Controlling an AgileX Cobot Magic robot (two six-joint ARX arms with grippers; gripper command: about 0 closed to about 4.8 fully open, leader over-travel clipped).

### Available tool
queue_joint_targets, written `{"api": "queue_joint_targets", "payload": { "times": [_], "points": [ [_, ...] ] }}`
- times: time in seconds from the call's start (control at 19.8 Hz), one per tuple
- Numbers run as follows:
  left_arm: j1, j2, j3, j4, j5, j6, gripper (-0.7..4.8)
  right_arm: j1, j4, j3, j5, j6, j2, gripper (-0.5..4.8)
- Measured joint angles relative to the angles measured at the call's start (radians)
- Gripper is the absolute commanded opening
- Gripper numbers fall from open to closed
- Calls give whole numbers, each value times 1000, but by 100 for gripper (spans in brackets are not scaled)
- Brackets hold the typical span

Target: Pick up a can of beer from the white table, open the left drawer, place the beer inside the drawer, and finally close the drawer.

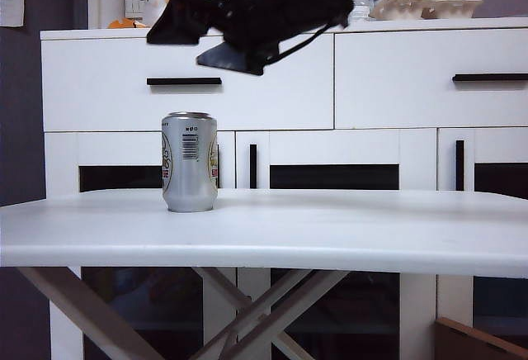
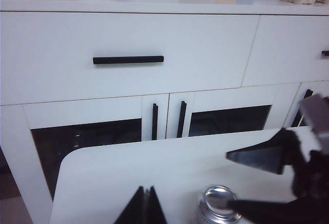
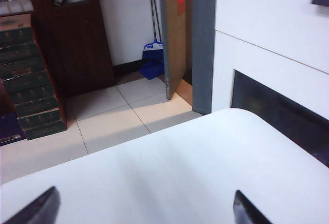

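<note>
White table: upright silver beer can, barcode; left tool clenched, right tool released.

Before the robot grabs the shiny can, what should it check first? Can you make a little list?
1. Small silver aluminium can upright on the large white table: ok.
2. Right gripper open wide enough: ok, its fingertips stand far apart over the table.
3. Right gripper lined up with the can: not ok, the can does not show between its fingertips in the right wrist view.
4. Left gripper out of the way: ok, it is shut and sits well away from the can.
5. Wide white left drawer with the thin black bar handle opened: not ok, it is shut.
6. Table around the can clear: ok.
</note>
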Motion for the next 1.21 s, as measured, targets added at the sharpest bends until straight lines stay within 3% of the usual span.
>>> {"api": "queue_joint_targets", "payload": {
  "times": [0.4,1.21],
  "points": [
    [0,12,0,0,0,0,-6,-1,106,7,52,1,137,479],
    [0,32,0,-2,0,0,-6,-1,39,113,71,5,314,479]
  ]
}}
